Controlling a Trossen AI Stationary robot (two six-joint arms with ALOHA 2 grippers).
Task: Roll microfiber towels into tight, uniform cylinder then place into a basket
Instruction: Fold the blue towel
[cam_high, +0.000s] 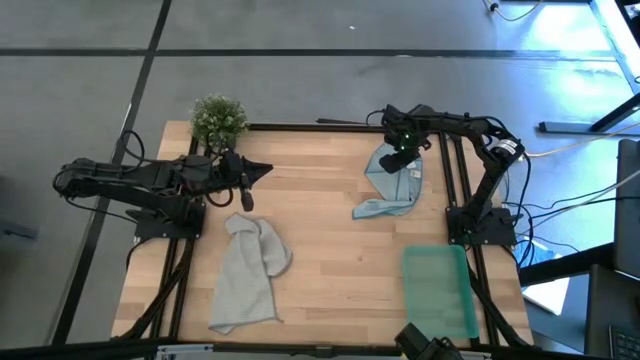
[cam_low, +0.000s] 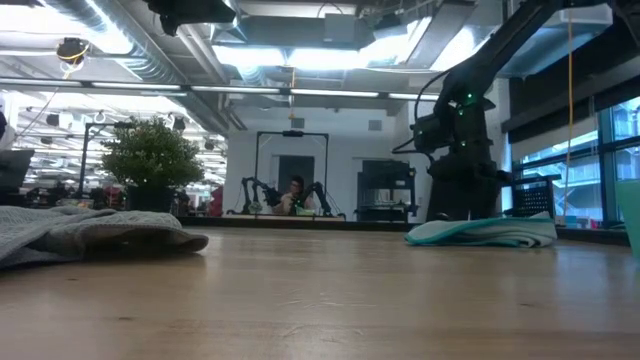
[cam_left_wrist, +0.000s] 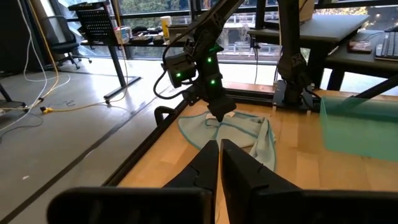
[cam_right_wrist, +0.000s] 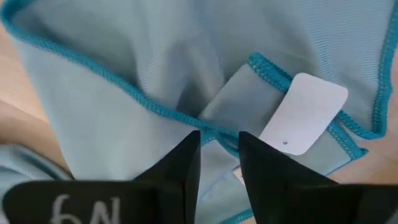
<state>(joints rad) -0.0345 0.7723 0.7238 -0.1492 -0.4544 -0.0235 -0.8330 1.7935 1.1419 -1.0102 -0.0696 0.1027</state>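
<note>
Left arm (cam_high: 130, 185) is held up, stretched from its base toward 3 o'clock. Left gripper (cam_left_wrist: 219, 163) clear of any object, jaws pressed together, nothing between them.

Right arm (cam_high: 480, 160) folded, forearm reaching from its base at 3 o'clock toward 9 o'clock. Right gripper (cam_right_wrist: 219, 155) tilted downward, jaws a narrow gap apart; they pinch nothing.
</note>
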